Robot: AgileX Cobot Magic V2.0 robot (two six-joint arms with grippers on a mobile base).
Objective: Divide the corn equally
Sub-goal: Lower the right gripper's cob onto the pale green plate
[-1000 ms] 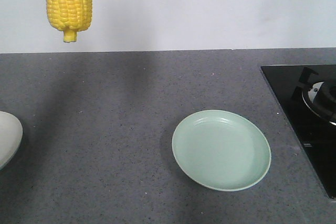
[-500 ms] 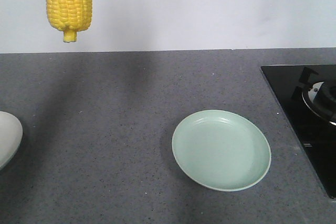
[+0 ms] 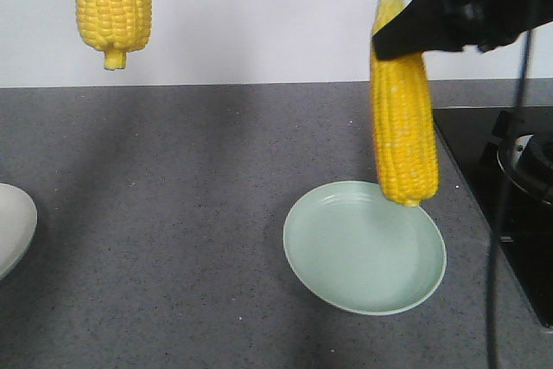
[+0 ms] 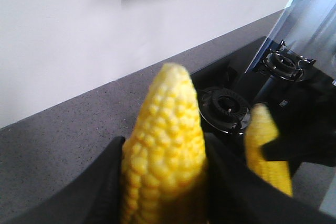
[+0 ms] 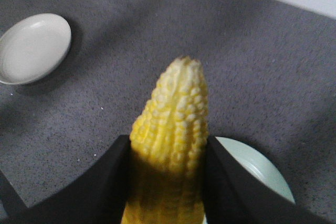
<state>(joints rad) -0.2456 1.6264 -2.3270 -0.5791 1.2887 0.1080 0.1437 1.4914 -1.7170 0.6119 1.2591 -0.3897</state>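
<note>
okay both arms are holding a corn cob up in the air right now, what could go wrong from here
1. The right gripper pinches its corn only near the tip, so the long hanging cob could swing or slip.
2. That cob hangs over the green plate's far rim; released there, it might roll onto the counter.
3. The left cob hangs high; dropping it could bounce it.

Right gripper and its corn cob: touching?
Touching. In the right wrist view, both black fingers press against the sides of the corn cob, which hangs over the green plate.
</note>
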